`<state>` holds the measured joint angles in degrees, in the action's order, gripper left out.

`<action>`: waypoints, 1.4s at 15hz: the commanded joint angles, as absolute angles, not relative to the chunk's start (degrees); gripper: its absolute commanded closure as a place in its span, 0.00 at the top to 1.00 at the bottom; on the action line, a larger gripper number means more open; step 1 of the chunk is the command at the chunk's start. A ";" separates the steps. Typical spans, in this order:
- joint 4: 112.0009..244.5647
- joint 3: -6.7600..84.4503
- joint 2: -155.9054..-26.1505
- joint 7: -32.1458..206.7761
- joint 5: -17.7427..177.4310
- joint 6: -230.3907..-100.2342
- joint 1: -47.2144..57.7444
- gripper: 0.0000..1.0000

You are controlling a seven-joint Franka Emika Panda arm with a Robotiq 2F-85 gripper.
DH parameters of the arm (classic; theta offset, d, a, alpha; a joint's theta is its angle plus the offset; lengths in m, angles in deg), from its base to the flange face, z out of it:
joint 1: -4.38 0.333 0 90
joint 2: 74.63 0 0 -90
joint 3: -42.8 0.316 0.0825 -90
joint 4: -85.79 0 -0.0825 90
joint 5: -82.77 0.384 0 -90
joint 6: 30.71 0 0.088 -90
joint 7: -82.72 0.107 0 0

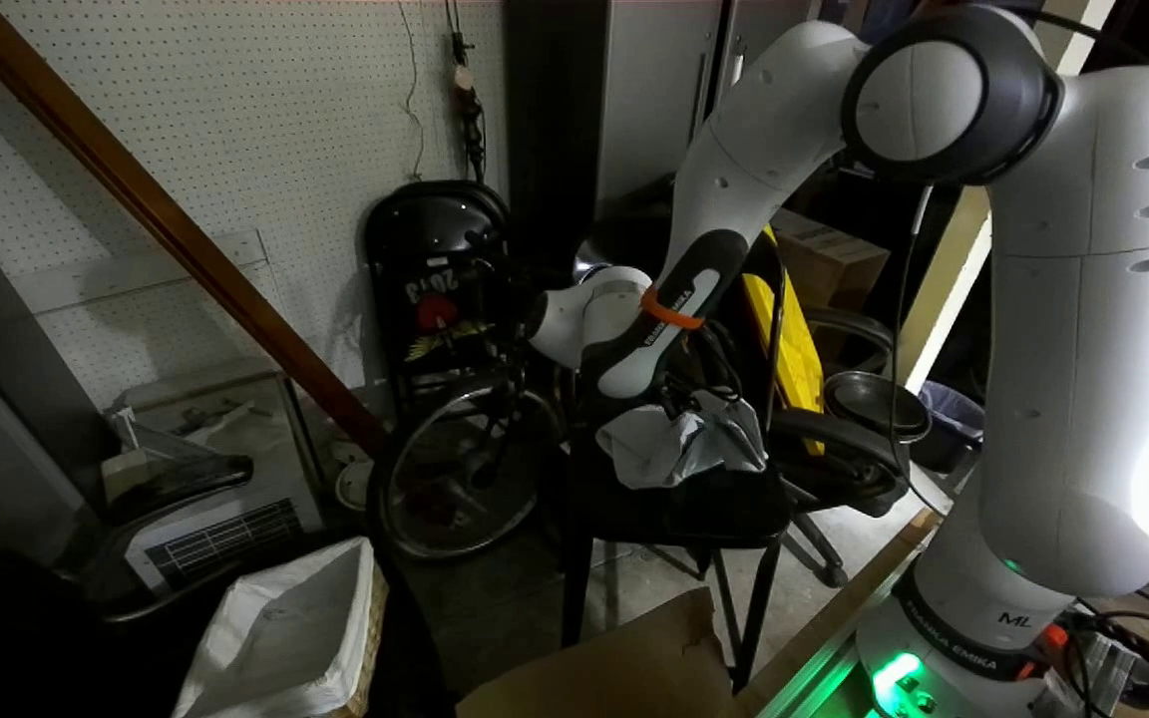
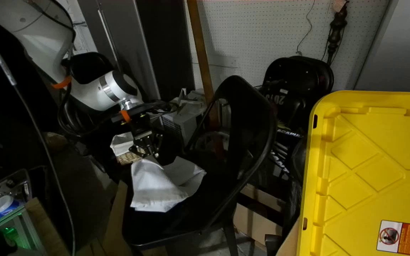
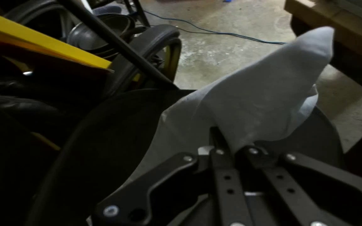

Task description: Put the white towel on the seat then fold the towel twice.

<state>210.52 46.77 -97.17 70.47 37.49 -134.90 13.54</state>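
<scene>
The white towel (image 1: pixel 649 449) lies wrinkled on the black seat (image 1: pixel 679 514) of the dark chair. In an exterior view the towel (image 2: pixel 158 188) lies partly on the seat (image 2: pixel 194 213), with a raised peak just under my gripper (image 2: pixel 150 151). In the wrist view my gripper (image 3: pixel 233 141) is shut, with a fold of the towel (image 3: pixel 259 94) pinched between its fingers. One towel corner sticks up toward the upper right; another part spreads left under the fingers on the seat (image 3: pixel 115 125). The right fingertip is hidden by the towel.
The chair's black backrest and armrest frame (image 2: pixel 251 117) rise beside the seat. A yellow lid (image 2: pixel 368 160) stands close by. A lined white basket (image 1: pixel 285 628), a bicycle wheel (image 1: pixel 470 479) and a cardboard flap (image 1: pixel 614 663) are near the chair.
</scene>
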 commanded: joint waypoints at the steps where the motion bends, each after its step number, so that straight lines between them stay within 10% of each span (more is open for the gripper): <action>1: 205.28 46.59 -102.39 68.21 27.97 -137.42 12.47 0.01; 13: 195.98 48.12 -115.43 63.45 19.79 -166.27 8.65 0.01; 14: 196.38 48.33 -115.45 62.36 20.53 -167.63 8.21 0.31; 21: 204.95 49.91 -107.94 59.03 24.06 -172.66 5.84 0.71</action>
<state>198.58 48.03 -113.60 61.24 21.03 -170.00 8.15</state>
